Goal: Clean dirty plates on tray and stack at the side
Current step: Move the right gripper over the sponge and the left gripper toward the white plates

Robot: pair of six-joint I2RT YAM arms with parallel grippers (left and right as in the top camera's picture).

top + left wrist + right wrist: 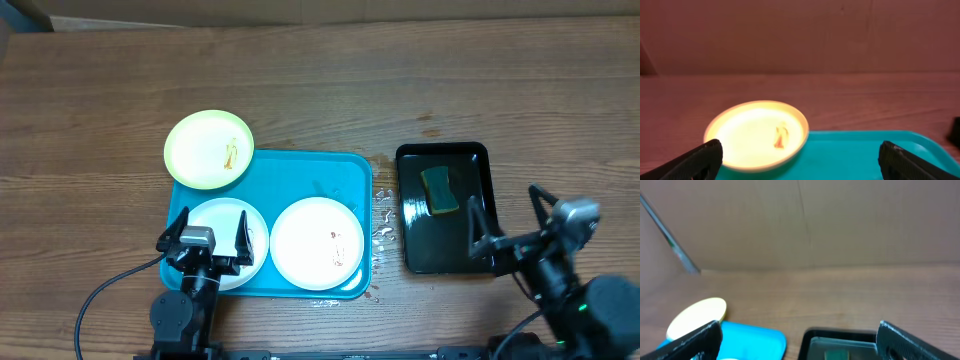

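Note:
The turquoise tray holds two white plates, one on its left and one on its right, each with a small brown smear. A pale yellow-green plate with a brown smear rests on the tray's far left corner, half over the table. My left gripper hovers open over the left white plate; its wrist view looks past wide-apart fingers at the yellow-green plate and tray. My right gripper stands open and empty at the black tray's near right corner.
A black tray right of the turquoise one holds a green and yellow sponge. Water drops lie on the wood between the two trays. The right wrist view shows the black tray and a cardboard wall behind the table.

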